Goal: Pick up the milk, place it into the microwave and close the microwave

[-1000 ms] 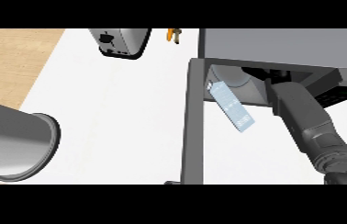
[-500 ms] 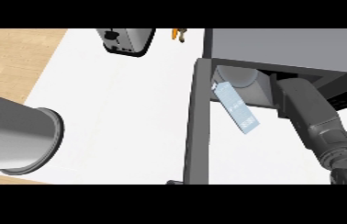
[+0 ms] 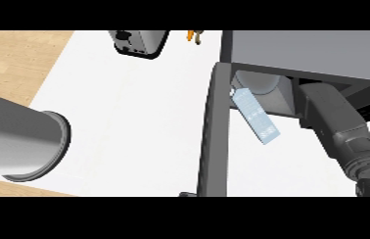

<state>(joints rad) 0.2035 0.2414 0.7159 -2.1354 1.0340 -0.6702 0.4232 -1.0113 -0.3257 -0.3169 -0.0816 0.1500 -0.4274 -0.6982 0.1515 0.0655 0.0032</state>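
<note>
Reaching deeper than half second before, right forearm (image 3: pixel 334 123) entered microwave (image 3: pixel 289 49) cavity; hand hidden, grasp state unknowable. Milk carton (image 3: pixel 254 116) tilted at opening beside open door (image 3: pixel 214 135). Placement not done; closing pending.

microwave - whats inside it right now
The right forearm reaches into the open microwave; a pale blue milk carton tilts at its mouth. The right hand is hidden inside, so its grip can't be seen.
</note>
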